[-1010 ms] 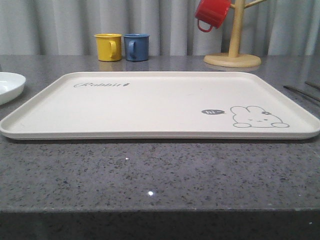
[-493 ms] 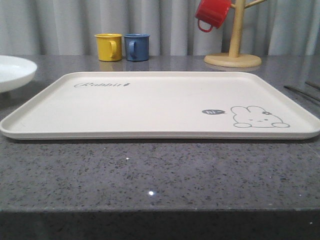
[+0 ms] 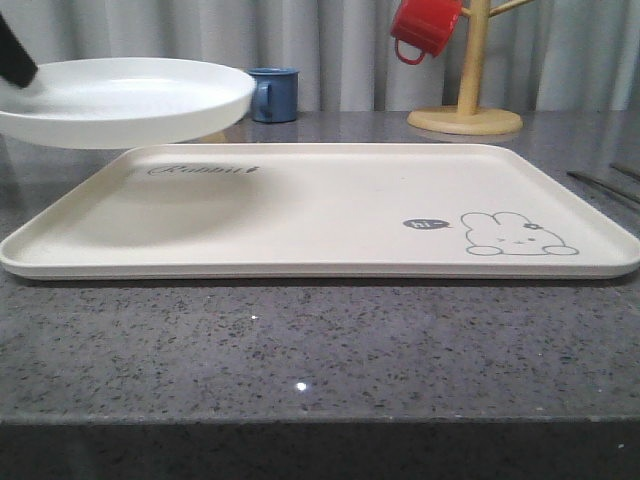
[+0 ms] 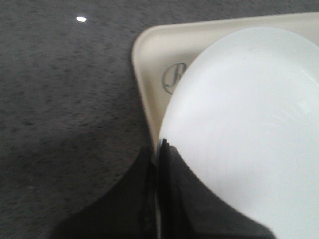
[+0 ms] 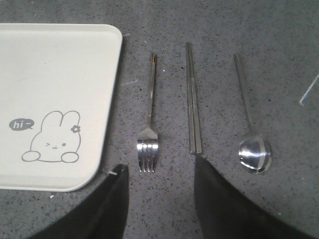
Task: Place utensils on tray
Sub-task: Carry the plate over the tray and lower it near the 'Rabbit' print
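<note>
Left gripper clamped on plate rim, upper left over tray; right gripper spread above fork, ready to pick.

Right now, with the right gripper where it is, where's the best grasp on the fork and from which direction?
Probably mid-handle on the fork, coming straight down from above. It lies flat on the countertop, beside the tray, parallel to the chopsticks. The slim handle has free gaps either side for the fingers; the tines are wider and flatter. The right gripper is open just behind the tines.
</note>
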{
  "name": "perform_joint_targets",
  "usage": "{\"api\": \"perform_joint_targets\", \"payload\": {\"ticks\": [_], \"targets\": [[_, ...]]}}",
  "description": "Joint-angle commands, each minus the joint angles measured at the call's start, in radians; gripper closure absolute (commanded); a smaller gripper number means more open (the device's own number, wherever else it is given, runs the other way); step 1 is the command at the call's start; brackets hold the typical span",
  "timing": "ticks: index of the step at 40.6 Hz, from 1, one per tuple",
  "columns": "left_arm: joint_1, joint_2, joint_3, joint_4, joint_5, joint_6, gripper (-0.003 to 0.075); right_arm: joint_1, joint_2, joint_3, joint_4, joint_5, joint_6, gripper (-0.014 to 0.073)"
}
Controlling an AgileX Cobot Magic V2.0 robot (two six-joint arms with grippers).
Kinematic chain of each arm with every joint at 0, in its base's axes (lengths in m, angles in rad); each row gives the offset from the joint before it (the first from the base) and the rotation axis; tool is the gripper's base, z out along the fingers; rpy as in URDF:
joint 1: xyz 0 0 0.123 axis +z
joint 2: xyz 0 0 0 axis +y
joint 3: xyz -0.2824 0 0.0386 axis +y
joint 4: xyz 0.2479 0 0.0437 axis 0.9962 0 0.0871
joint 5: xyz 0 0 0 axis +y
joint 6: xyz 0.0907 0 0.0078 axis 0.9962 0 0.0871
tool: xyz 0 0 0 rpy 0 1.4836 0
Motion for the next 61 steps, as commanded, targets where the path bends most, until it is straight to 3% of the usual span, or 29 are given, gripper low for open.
{"api": "perform_joint_targets", "payload": {"ticks": [1, 9, 18, 20, 27, 29, 40, 54, 61], "targets": [[-0.062, -0.012, -0.033, -0.050, -0.039, 0.002, 0.0738, -0.004, 0.010, -0.032, -0.009, -0.066, -0.007, 0.0245], [-0.133, 0.059, -0.033, -0.050, -0.069, 0.002, 0.0738, -0.004, 0.010, -0.032, -0.009, -0.066, -0.007, 0.0245], [-0.137, 0.134, -0.033, -0.047, -0.066, 0.002, 0.0717, -0.004, 0.010, -0.032, -0.009, -0.066, -0.007, 0.0245], [-0.137, 0.143, -0.033, -0.047, -0.068, 0.002, 0.0661, -0.004, 0.010, -0.032, -0.009, -0.066, -0.007, 0.0245], [-0.137, 0.133, -0.038, -0.053, -0.060, 0.002, 0.0335, -0.004, 0.010, -0.032, -0.009, -0.066, -0.007, 0.0245], [-0.137, 0.120, -0.040, -0.047, -0.056, 0.021, 0.0297, -0.004, 0.010, -0.032, -0.009, -0.066, -0.007, 0.0245], [-0.183, -0.081, -0.033, 0.078, -0.022, -0.005, 0.0316, -0.004, 0.010, -0.032, -0.009, -0.066, -0.007, 0.0245], [-0.531, -0.472, 0.180, 0.556, -0.162, -0.318, 0.0344, -0.004, 0.010, -0.032, -0.009, -0.066, -0.007, 0.0245], [-0.592, -0.688, 0.330, 0.541, -0.283, -0.336, 0.0344, -0.004, 0.010, -0.032, -0.009, -0.066, -0.007, 0.0245]]}}
